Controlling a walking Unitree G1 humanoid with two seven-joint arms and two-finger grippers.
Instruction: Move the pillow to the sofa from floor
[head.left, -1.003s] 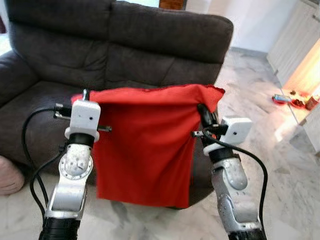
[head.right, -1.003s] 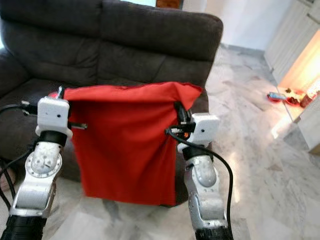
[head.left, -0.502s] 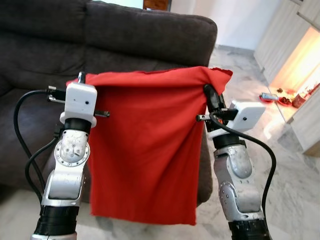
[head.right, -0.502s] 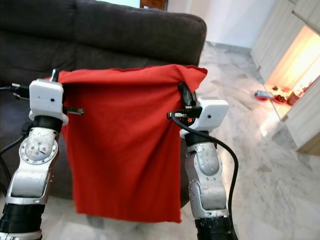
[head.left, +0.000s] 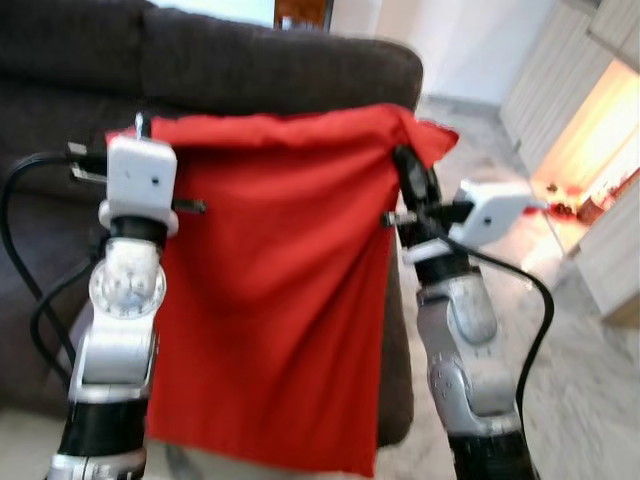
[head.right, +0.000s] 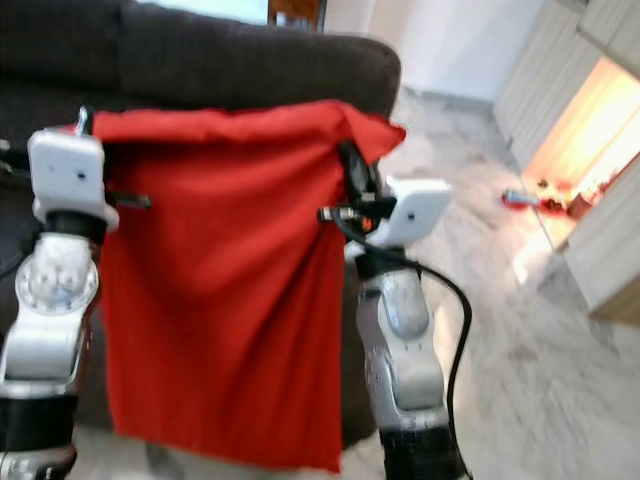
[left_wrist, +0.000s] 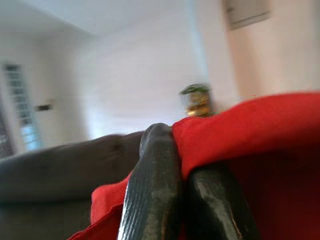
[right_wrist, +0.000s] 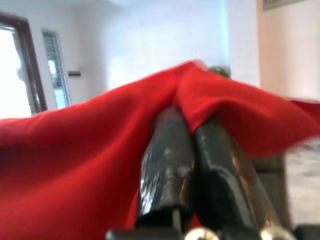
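The red pillow (head.left: 275, 300) is held up in front of the dark sofa (head.left: 250, 70), hanging clear of the floor (head.left: 570, 380). Its top corners are pinched by the left gripper (left_wrist: 182, 165) and the right gripper (right_wrist: 192, 150), each closed on a fold of cloth. It is judged light, soft and limp, since it drapes flat like an empty cover; the upper corners seem the best hold. The sofa seat is hidden behind the cloth, and both head views are blurred.
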